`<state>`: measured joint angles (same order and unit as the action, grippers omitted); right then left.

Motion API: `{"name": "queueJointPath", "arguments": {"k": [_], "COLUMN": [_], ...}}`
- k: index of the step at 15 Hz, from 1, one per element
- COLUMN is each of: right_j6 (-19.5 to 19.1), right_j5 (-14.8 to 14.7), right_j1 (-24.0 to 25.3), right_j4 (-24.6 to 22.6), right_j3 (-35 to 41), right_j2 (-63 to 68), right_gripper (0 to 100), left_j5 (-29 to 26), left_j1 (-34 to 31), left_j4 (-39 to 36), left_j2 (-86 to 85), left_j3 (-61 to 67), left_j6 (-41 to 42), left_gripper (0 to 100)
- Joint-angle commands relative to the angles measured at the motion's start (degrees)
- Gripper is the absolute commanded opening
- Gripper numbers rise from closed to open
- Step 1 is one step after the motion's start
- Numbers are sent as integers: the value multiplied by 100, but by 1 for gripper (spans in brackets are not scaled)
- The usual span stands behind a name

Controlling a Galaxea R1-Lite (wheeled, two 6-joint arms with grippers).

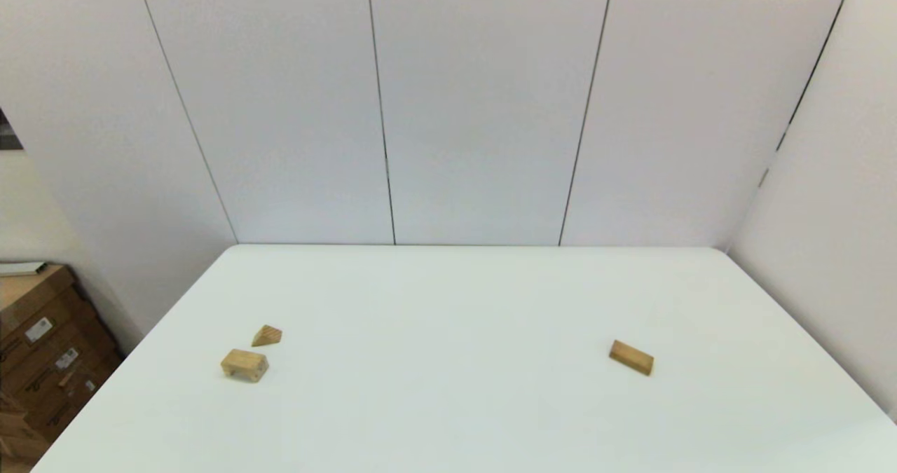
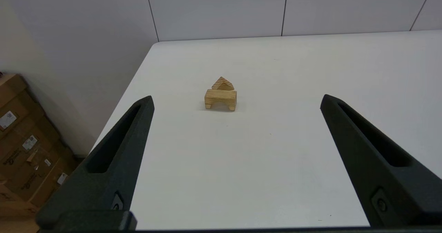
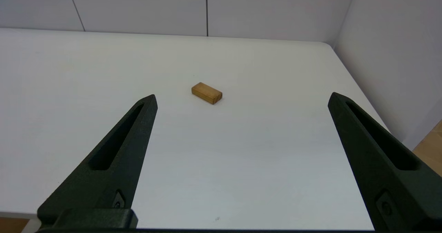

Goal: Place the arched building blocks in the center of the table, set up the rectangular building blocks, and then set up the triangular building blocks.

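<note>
The arched block (image 1: pixel 244 365) (image 2: pixel 220 99) stands on its two legs at the left of the white table (image 1: pixel 448 403). Just behind it lies the small triangular block (image 1: pixel 267 336) (image 2: pixel 223 84). The flat rectangular block (image 1: pixel 631 357) (image 3: pixel 206 93) lies on the right side. My left gripper (image 2: pixel 236 100) is open, held back near the table's front edge and facing the arched block from a distance. My right gripper (image 3: pixel 241 100) is open too, held back in the same way and facing the rectangular block. Neither arm shows in the head view.
Cardboard boxes (image 1: pixel 42 347) (image 2: pixel 24 146) are stacked on the floor off the table's left edge. White wall panels (image 1: pixel 483 108) stand behind the table, and another wall (image 1: pixel 827 249) runs close along its right side.
</note>
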<state>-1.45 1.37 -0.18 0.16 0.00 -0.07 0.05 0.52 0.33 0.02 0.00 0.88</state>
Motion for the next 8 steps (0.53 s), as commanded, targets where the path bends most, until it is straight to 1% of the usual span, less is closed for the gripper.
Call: {"name": "queueJointPath", "arguments": {"k": [1,8], "right_j6": [-4,-4], "right_j5": [4,4], "right_j1": [1,1], "right_j4": [2,2], "right_j3": [9,9], "right_j2": [-1,-1], "right_gripper": [100,100], "left_j5": [4,4], "left_j1": [0,0], "left_j4": [2,2], "left_j2": [6,6], "left_j3": [0,0], "left_j6": [0,0], "left_gripper": [100,100]}}
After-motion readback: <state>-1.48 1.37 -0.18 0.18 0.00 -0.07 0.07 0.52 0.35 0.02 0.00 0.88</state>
